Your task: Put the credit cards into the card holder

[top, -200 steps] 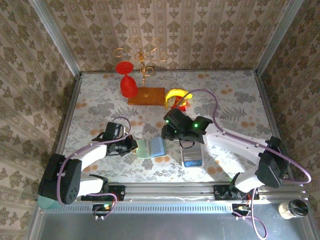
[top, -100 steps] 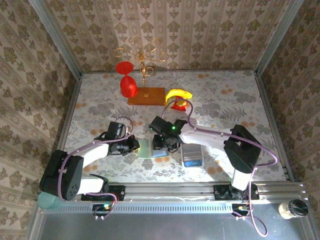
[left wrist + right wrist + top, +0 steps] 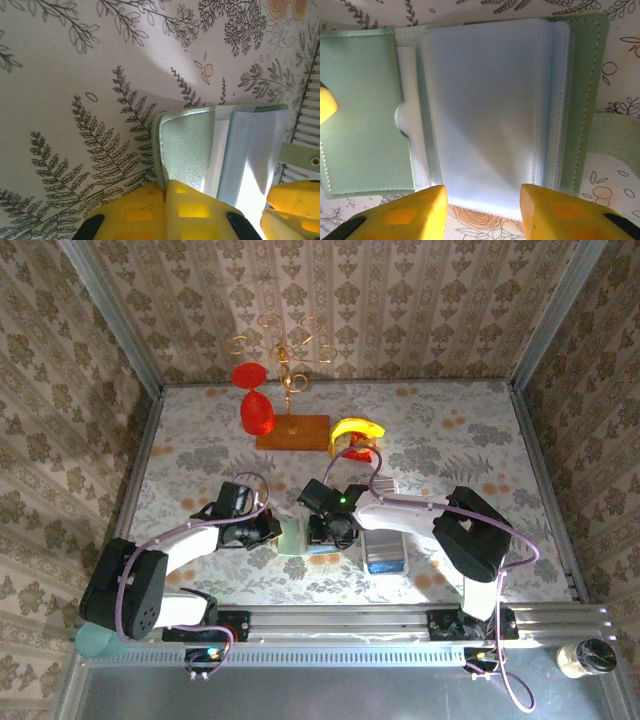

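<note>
— Why is the left gripper clamped on the cover of the card holder?
— Probably to keep it lying open on the table, between the arms. The right gripper hovers, jaws apart, over its pale-blue leaves.
— And behind?
— A red goblet, then wallpapered walls.

The card holder lies open near the front of the table. The left hand is at its left flap and the right hand is over its right half. A tray lies just to the right. A goblet and a stand are well behind.
</note>
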Motion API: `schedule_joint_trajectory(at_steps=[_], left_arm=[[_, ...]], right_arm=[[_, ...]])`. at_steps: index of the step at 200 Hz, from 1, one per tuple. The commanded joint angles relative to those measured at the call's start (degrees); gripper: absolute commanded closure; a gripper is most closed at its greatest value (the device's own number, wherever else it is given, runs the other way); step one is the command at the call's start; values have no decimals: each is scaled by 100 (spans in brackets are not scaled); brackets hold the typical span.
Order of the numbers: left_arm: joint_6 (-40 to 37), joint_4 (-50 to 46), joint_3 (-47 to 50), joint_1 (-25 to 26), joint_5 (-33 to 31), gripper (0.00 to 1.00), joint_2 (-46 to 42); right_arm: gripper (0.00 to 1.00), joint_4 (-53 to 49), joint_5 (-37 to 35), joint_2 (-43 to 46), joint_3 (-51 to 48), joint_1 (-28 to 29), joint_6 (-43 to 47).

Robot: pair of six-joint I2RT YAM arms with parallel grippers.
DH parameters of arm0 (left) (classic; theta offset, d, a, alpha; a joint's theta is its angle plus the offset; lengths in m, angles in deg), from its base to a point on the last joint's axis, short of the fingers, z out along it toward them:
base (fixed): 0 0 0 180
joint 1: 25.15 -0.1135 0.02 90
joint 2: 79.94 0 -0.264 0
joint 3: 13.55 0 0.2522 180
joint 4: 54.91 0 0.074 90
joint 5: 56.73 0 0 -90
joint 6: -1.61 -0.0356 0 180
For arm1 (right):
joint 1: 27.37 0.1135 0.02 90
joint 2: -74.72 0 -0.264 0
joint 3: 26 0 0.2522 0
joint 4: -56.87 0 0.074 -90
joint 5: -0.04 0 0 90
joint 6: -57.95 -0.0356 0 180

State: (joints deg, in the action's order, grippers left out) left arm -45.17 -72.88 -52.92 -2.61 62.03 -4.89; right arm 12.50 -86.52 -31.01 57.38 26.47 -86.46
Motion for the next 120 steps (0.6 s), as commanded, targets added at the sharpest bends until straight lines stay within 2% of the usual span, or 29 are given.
schedule_joint_trajectory(at_steps=[1,64,120], left_arm=[[-47,8,-137,66,44,100,36],[0,32,-69,118,-2,100,43],[7,25,-32,137,-23,100,67]], right_arm=[[57,164,61,-128,-63,4,-138],[51,448,217,-156,-164,3,-295],[51,706,389,-285,-137,3,-434]])
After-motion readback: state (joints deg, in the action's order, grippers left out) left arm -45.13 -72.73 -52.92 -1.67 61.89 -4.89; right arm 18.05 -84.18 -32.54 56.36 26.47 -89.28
